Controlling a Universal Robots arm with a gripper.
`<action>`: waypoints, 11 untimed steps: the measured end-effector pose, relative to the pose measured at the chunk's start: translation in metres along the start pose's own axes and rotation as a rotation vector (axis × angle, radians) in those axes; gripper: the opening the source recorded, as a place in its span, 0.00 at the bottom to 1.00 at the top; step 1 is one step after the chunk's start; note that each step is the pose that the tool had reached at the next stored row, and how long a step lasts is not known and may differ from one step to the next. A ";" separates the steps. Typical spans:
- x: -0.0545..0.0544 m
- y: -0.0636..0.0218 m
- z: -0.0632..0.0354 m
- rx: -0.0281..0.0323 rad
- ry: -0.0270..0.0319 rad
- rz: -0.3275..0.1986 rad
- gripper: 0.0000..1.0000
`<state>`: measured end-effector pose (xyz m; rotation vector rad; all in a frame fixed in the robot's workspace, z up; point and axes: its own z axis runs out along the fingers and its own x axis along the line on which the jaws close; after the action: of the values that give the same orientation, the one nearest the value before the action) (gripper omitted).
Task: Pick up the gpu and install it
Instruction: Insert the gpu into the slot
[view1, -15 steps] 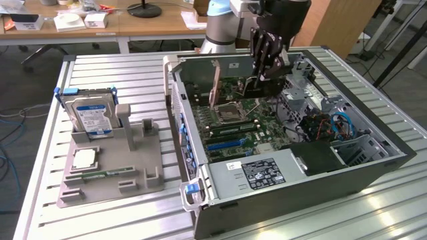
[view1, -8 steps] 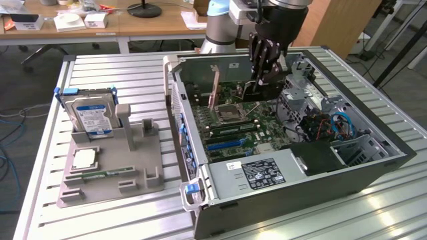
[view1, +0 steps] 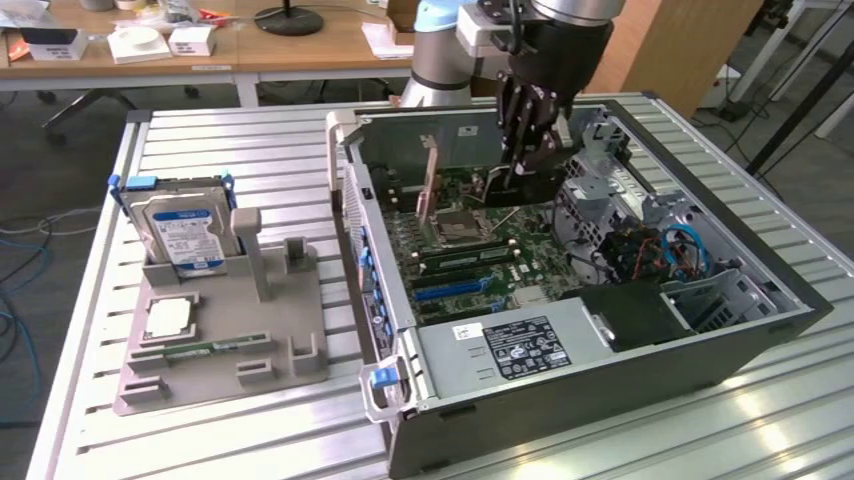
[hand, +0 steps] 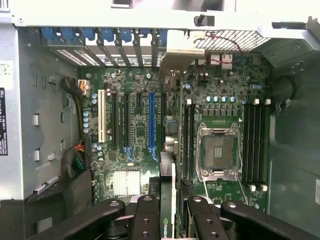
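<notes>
One tool (view1: 525, 172), on the arm reaching down into the open case (view1: 601, 370), is pinching the gpu (hand: 169, 165) between its two fingers (hand: 145, 212), one on each face of the card. One gpu is standing on edge over the board (hand: 130, 130), running between the blue slot (hand: 151, 120) and the socket (hand: 218, 150), its pale bracket end lying toward the slotted rear wall; whether its lower edge is sitting in a slot cannot be told. One case is lying on its side on the table (view1: 267, 140), lid off, at the exterior view's right. One grey holder (view1: 254, 340) is resting on the table just beside the case, at the exterior view's left. One drive (view1: 187, 235), silver with a blue label, is standing upright at the holder's far end. One memory stick (view1: 214, 349), narrow and green, is lying flat in the holder's near part, well apart from the tool.
</notes>
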<state>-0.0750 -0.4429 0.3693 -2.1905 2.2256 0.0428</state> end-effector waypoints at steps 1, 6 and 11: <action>0.000 0.0000 0.0018 -0.0001 0.0000 0.000 0.26; 0.000 0.0000 0.0108 -0.0001 0.0002 0.000 0.26; 0.001 0.0000 0.0196 0.0000 0.0000 0.000 0.26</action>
<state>-0.0751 -0.4429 0.3497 -2.1905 2.2256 0.0429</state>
